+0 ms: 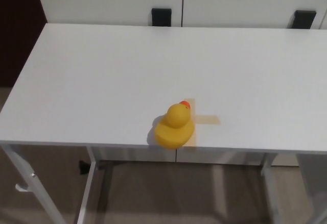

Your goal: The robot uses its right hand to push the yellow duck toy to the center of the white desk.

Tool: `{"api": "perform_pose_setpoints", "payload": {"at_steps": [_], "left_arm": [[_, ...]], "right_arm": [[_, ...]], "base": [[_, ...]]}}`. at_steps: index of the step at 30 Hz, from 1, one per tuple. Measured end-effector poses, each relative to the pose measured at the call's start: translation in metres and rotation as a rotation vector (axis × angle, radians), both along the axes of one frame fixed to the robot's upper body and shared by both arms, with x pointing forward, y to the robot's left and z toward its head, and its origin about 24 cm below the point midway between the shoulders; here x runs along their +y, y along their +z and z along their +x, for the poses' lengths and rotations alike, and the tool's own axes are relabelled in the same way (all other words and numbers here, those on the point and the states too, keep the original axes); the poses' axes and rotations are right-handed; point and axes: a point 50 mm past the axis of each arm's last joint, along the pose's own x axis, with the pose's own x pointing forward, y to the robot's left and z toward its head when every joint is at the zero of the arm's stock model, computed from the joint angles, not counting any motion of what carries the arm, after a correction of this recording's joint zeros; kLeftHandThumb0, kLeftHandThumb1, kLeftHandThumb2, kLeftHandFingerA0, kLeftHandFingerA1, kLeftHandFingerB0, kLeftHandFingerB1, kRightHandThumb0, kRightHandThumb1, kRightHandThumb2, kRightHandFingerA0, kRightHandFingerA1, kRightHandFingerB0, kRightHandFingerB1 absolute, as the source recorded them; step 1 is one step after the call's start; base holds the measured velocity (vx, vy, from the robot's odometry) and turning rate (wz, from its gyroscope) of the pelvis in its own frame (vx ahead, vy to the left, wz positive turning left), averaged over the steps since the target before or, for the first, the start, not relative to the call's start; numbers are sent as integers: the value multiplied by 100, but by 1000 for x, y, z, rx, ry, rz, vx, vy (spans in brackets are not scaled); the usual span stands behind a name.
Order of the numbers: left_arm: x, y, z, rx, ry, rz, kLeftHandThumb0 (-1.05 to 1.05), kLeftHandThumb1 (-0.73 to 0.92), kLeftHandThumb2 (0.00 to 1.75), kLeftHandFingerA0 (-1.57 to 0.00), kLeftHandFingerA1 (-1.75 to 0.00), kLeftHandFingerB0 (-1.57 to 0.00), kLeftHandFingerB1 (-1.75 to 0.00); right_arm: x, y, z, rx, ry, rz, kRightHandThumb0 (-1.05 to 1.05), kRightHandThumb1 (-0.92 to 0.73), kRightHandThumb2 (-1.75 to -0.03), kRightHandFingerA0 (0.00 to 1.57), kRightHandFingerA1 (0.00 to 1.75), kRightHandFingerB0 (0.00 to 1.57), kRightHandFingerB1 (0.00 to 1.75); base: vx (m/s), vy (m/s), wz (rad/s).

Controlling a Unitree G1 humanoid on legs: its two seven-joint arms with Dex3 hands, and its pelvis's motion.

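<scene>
A yellow duck toy [174,126] with an orange beak sits upright on the white desk [127,66], close to the front edge and a little right of the middle. It rests on the left end of a tan tape cross [205,120]. Neither of my hands shows in the head view.
White cabinet doors run along behind the desk, with two black blocks [161,16] [304,19] at its back edge. The desk's front edge lies just below the duck, above white legs [26,180] and a brown floor. A dark panel [18,25] stands at the far left.
</scene>
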Motion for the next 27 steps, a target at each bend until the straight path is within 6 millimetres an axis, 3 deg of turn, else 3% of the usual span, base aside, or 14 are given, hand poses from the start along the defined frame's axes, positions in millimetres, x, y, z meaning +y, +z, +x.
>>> {"api": "perform_pose_setpoints", "payload": {"at_steps": [1, 2, 6, 7, 11, 12, 16, 17, 20, 21, 23, 27], "left_arm": [[1, 0, 0, 0, 0, 1, 19, -54, 152, -142, -93, -157, -84], [4, 1, -1, 3, 3, 11, 18, -48, 140, -157, -78, -154, -81], [8, 3, -3, 7, 4, 25, 18, -48, 140, -157, -78, -154, -81], [9, 3, -4, 9, 6, 26, 24, -51, 152, -148, -83, -156, -80], [11, 3, -7, 17, 12, 31, 27, -47, 154, -149, -83, -156, -79], [11, 3, -7, 17, 12, 31, 27, -50, 154, -143, -90, -156, -81], [13, 4, -8, 17, 16, 36, 27, -50, 154, -143, -90, -156, -81], [14, 4, -7, 15, 20, 36, 18, -49, 148, -147, -93, -149, -88], [15, 5, -7, 10, 30, 32, 23, -53, 156, -145, -92, -147, -85], [15, 5, -8, 8, 36, 31, 16, -52, 153, -134, -105, -148, -84], [16, 5, -8, 6, 44, 30, 15, -45, 143, -139, -98, -151, -87], [18, 6, -10, 4, 57, 31, 16, -48, 148, -141, -94, -153, -84]], "right_arm": [[1, -2, -2, 7, -2, 6, -8, -27, -105, 116, 55, 90, 54], [6, -11, -13, 47, -11, 44, -5, -28, -110, 114, 59, 87, 58], [10, -21, -24, 99, -23, 104, -5, -28, -110, 114, 59, 87, 58], [10, -21, -27, 96, -40, 114, -5, -30, -121, 111, 59, 85, 59], [7, -19, -36, 44, -114, 148, -6, -29, -122, 111, 60, 84, 59], [7, -19, -36, 44, -114, 148, 1, -23, -131, 109, 59, 84, 59], [6, -19, -38, -20, -163, 180, 1, -23, -131, 109, 59, 84, 59], [6, -19, -38, -40, -173, 190, -5, -25, -126, 111, 58, 85, 57], [6, -19, -37, -61, -177, 205, -9, -30, -115, 108, 60, 85, 58], [6, -19, -35, -63, -173, 209, -4, -27, -124, 107, 59, 84, 59], [7, -21, -32, -58, -160, 214, 1, -28, -123, 108, 59, 85, 59], [9, -23, -29, -51, -146, 223, -7, -29, -120, 110, 60, 85, 60]], "base": [[0, 0, 0], [0, 0, 0], [0, 0, 0], [0, 0, 0], [0, 0, 0], [0, 0, 0], [0, 0, 0], [0, 0, 0], [0, 0, 0], [0, 0, 0], [0, 0, 0], [0, 0, 0]]}}
